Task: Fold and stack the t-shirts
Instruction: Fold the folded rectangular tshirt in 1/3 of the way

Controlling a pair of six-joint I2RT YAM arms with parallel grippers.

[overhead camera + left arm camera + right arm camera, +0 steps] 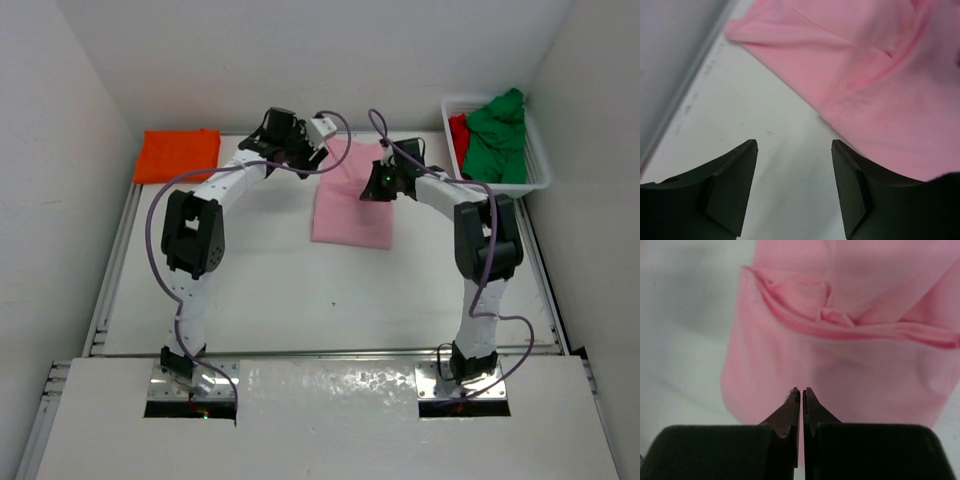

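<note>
The top external camera sits high behind the arm bases and looks down and forward over the whole flat white table [300, 300], far enough off to hold both arms. The left wrist camera looks from close by, past the dark left gripper [794, 145], at bare table and one edge of the soft light pink t-shirt [880, 75]. The right wrist camera looks past the dark right gripper [801, 392], nearer still, onto that shirt's folds; all three views share shirt and table.
</note>
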